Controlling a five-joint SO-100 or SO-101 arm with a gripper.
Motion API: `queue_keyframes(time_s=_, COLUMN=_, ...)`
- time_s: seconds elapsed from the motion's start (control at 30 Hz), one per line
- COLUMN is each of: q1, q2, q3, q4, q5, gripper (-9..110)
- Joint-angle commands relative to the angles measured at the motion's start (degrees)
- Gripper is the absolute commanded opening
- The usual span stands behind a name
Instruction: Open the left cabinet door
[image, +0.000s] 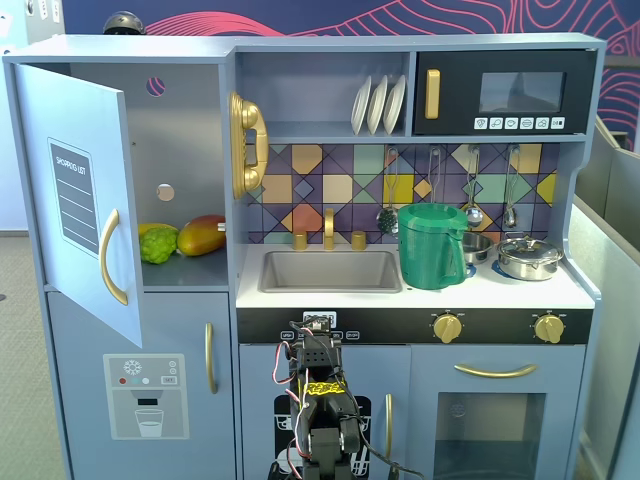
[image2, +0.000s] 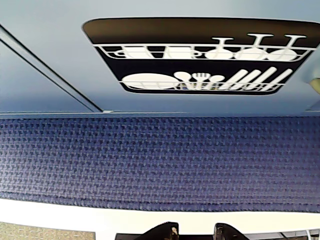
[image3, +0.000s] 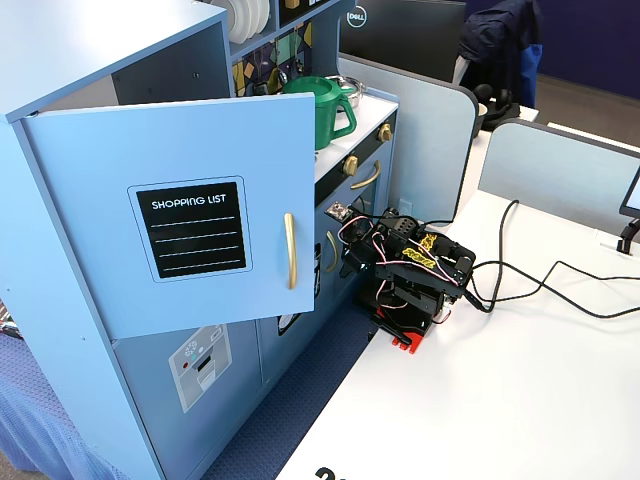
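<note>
The left cabinet door (image: 80, 200) is light blue with a black "SHOPPING LIST" panel and a curved gold handle (image: 110, 258). It stands swung wide open in both fixed views (image3: 190, 215), showing the compartment behind it. My arm (image: 320, 400) sits folded low in front of the dishwasher door (image2: 200, 55), well right of and below the open door; it also shows in a fixed view (image3: 410, 270). In the wrist view only the tips of my gripper (image2: 196, 231) show at the bottom edge, a little apart, with nothing between them.
A green fruit (image: 157, 243) and a mango (image: 203, 235) lie in the opened compartment. Below it is the blue door with the dispenser graphic (image: 148, 395). A blue mat (image2: 160, 160) lies along the kitchen's foot. Cables (image3: 540, 285) run across the white table (image3: 500, 400).
</note>
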Motion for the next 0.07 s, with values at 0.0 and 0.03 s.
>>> queue_keyframes(time_s=0.0, q1=-0.62, q2=-0.26, q3=0.44, q4=10.11, q5=2.29, gripper=0)
queue_keyframes(time_s=0.03, q1=-0.62, q2=-0.26, q3=0.44, q4=10.11, q5=2.29, gripper=0)
